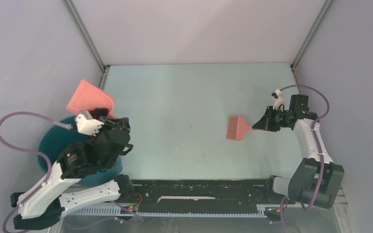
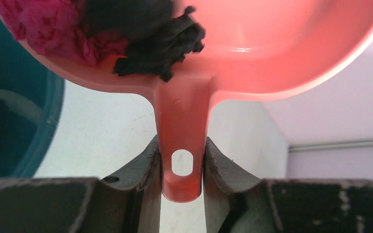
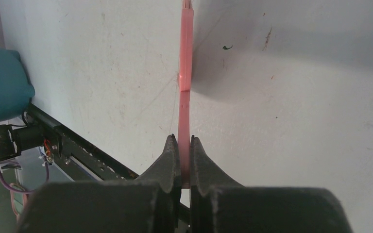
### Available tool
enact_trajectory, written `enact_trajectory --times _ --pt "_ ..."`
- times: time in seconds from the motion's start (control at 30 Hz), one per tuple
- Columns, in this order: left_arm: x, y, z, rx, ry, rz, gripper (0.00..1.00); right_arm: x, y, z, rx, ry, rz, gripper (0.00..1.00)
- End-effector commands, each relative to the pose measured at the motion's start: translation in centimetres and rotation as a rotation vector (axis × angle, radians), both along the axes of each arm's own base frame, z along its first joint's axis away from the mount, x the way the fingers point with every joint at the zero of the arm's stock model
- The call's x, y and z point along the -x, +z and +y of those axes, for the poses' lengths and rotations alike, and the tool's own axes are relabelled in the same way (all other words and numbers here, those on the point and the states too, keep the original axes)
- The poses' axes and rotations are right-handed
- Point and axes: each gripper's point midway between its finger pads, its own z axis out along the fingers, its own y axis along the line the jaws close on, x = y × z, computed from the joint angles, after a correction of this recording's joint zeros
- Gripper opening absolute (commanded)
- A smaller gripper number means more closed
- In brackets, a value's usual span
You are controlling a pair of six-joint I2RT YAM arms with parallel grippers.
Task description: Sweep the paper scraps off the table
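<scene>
My left gripper is shut on the handle of the salmon-pink dustpan, held tilted over the teal bucket at the table's left edge; the dustpan also shows in the top view. Magenta and black paper scraps lie in the pan near the handle. My right gripper is shut on the thin handle of the salmon-pink brush, which shows in the top view at mid-right of the pale mint-green table. I see no scraps on the table.
Grey walls and metal corner rails enclose the table. A black rail runs along the near edge between the arm bases. The bucket's rim also shows in the left wrist view.
</scene>
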Motion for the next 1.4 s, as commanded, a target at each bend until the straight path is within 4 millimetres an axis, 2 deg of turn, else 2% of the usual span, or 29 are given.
enact_trajectory --times 0.0,0.17,0.33,0.63,0.93,1.27,1.37 --pt "-0.3 1.7 2.7 0.112 0.139 -0.155 0.0 -0.3 0.1 0.3 0.027 0.034 -0.023 0.0" --pt "0.3 1.4 4.1 0.281 0.168 -0.262 0.0 -0.3 -0.1 0.6 0.038 0.048 -0.018 0.0" --pt "0.6 1.2 4.4 0.415 0.156 -0.341 0.0 -0.2 -0.5 0.9 0.054 0.07 -0.01 0.0" --pt "0.8 3.1 3.1 0.594 0.069 -0.418 0.0 -0.1 -0.8 1.6 0.079 0.105 -0.002 0.0" --pt "0.8 4.5 2.4 0.634 0.041 -0.436 0.0 0.0 -0.9 1.7 0.089 0.117 -0.004 0.0" --pt "1.7 6.0 1.7 0.979 -0.003 -0.442 0.0 0.1 -0.9 1.9 0.096 0.127 -0.009 0.0" --pt "2.0 6.8 1.5 1.036 -0.026 -0.451 0.0 0.1 -0.8 2.0 0.098 0.133 -0.011 0.0"
